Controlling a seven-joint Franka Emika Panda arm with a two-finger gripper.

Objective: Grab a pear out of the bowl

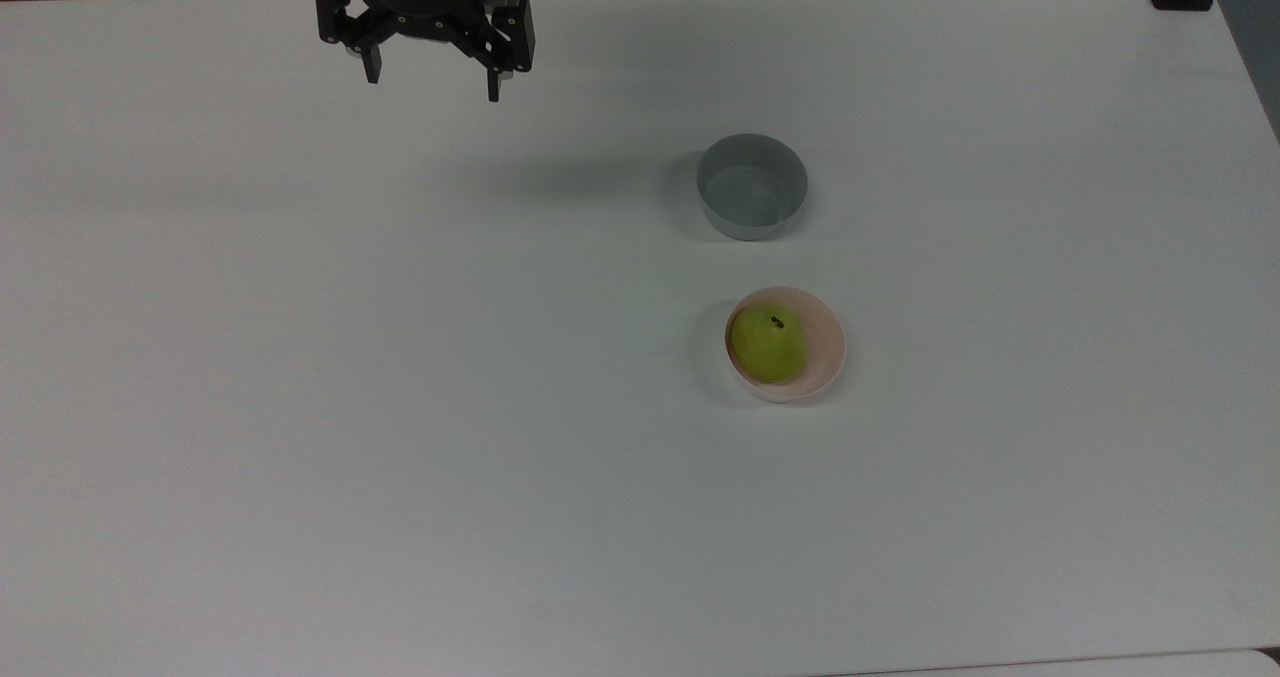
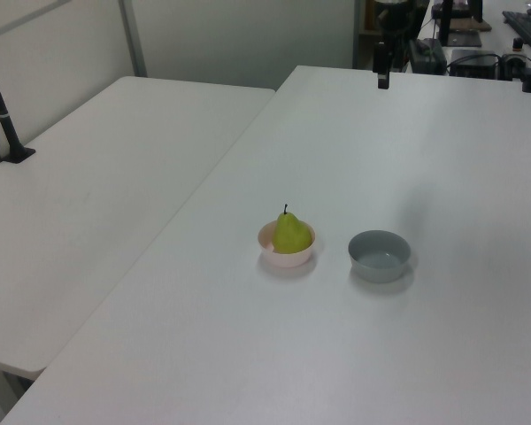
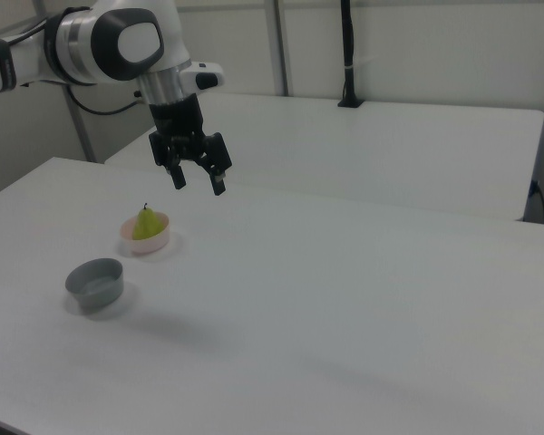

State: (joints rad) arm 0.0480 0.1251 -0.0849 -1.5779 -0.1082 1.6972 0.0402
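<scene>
In the top view, we saw the gripper (image 1: pixel 432 79) hanging open and empty at the white table's (image 1: pixel 300 407) far edge, well apart from the pear (image 1: pixel 768 344) in the pink bowl (image 1: pixel 822 342). In the left view, the pear stood upright, stem up. In the right view, the fingers (image 3: pixel 179 178) pointed down above the table, a grey bowl (image 3: pixel 96 282) near the pink one.
</scene>
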